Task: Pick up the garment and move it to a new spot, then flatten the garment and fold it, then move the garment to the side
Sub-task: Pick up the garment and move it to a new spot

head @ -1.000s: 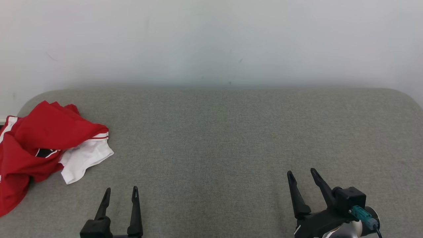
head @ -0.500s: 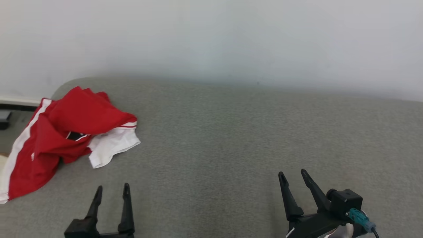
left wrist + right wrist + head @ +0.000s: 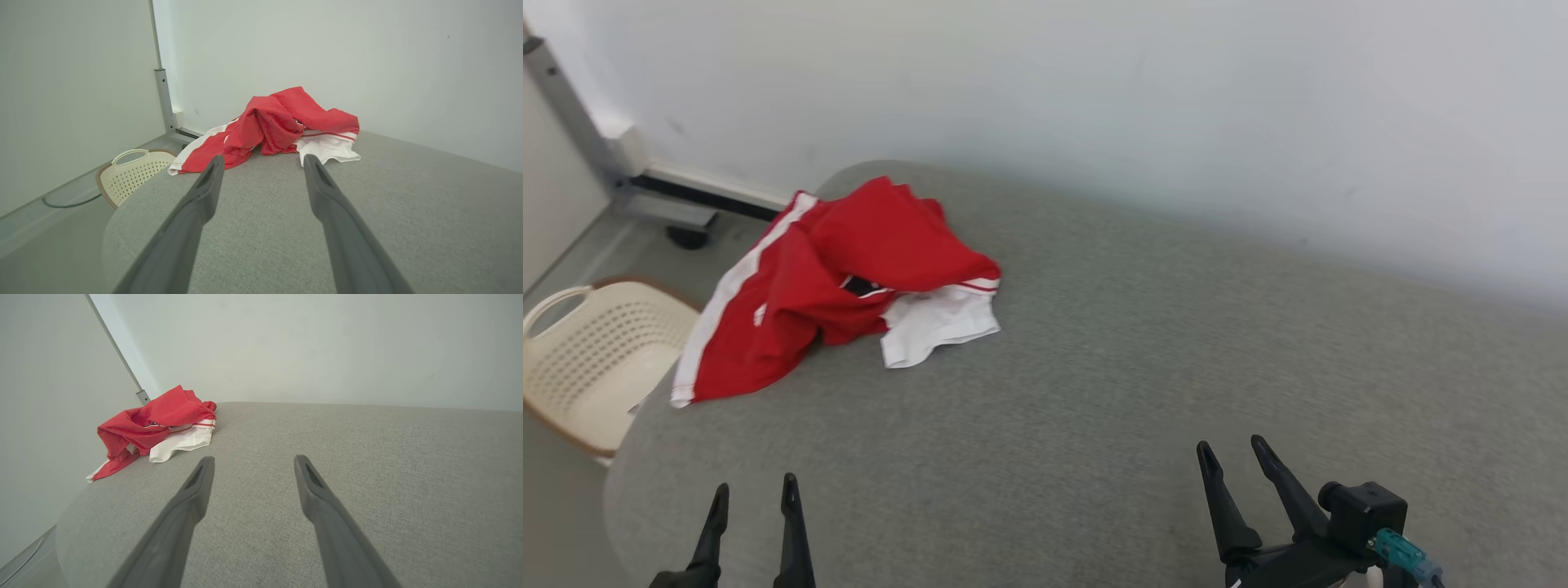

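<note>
- Left tool (image 3: pixel 755 483), mine, hangs over the grey surface (image 3: pixel 1094 367), fingers spread wide, empty.
- My right tool (image 3: pixel 1230 443) is equally wide apart, holding nothing.
- Crumpled red-and-white garment (image 3: pixel 849 273) lies at the surface's far left corner, well apart from both.

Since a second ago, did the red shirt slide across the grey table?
No. The red garment still lies at the table's far left corner, hanging over its left edge; the head camera turned left, not the cloth.

Bare grey table (image 3: pixel 1094 392) before garment (image 3: pixel 849 269); basket (image 3: pixel 596 359) beside edge.
</note>
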### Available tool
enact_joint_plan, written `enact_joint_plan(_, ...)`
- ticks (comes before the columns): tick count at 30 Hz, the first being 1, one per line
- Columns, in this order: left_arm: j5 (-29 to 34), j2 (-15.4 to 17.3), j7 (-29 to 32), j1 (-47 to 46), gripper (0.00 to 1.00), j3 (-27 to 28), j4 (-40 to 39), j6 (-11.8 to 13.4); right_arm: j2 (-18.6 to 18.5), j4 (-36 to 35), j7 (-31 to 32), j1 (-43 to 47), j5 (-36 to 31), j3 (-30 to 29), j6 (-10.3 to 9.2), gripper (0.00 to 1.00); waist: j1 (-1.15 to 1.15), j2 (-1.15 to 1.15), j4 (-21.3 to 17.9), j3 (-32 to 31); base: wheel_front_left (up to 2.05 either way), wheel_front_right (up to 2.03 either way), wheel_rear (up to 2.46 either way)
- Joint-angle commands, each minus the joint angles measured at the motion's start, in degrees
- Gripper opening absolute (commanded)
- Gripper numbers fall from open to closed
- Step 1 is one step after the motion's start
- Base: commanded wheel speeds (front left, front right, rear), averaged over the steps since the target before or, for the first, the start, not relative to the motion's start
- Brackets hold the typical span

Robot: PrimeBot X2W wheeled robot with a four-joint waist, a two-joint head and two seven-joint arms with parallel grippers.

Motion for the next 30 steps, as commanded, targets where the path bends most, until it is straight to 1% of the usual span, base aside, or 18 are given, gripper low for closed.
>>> enact_joint_plan(1,0.29,0.19,-0.16,1.27,1.0,0.16,-0.29,0.33,-0.12,0.21,-0.23,0.46,0.46,0.18,0.19,1.0,0.0,0.0,5.57,-0.96,0.0,0.0,0.0)
enact_joint_plan(3,0.26,0.4,-0.16,1.58,1.0,0.64,-0.69,0.6,-0.13,0.38,-0.38,0.28,0.56,0.56,0.2,1.0,0.0,0.0,7.06,-0.95,0.0,0.0,0.0)
enact_joint_plan(6,-0.28,0.4,-0.16,2.36,1.0,1.91,-1.91,1.38,-0.11,0.65,0.01,-1.34,0.69,1.88,0.19,1.0,0.0,0.0,7.85,-0.22,0.0,0.0,0.0)
enact_joint_plan(10,-0.61,0.17,-0.16,3.74,1.0,3.53,-3.62,2.11,-0.13,1.42,0.13,-2.73,0.96,3.5,0.19,1.0,0.0,0.0,8.46,0.49,0.0,0.0,0.0)
enact_joint_plan(18,-0.8,-0.32,-0.16,4.47,1.0,4.73,-4.75,2.33,-0.14,2.99,-0.51,-4.53,1.28,5.05,0.19,1.0,0.0,0.0,8.7,1.0,0.0,0.0,0.0)
enact_joint_plan(21,-1.0,-0.42,-0.16,3.49,1.0,4.34,-3.8,1.95,-0.14,3.28,-0.5,-4.62,1.25,5.31,0.19,1.0,0.0,0.0,8.6,1.07,0.0,0.0,0.0)
enact_joint_plan(25,-1.49,0.0,0.62,0.59,1.0,3.16,-1.05,0.7,-0.14,3.22,-0.1,-4.37,0.79,5.47,0.19,1.0,0.0,0.0,8.38,1.45,0.0,0.0,0.0)
enact_joint_plan(28,-2.48,0.55,2.91,-3.88,1.0,1.99,2.37,-1.15,-0.14,2.6,0.66,-4.1,-0.04,5.42,0.19,1.0,0.0,0.0,8.27,2.16,0.0,0.0,0.0)
enact_joint_plan(30,-3.23,0.94,5.13,-8.53,1.0,0.98,5.35,-2.65,-0.14,2.12,1.37,-3.84,-0.81,5.23,0.19,1.0,0.0,0.0,8.18,2.86,0.0,0.0,0.0)
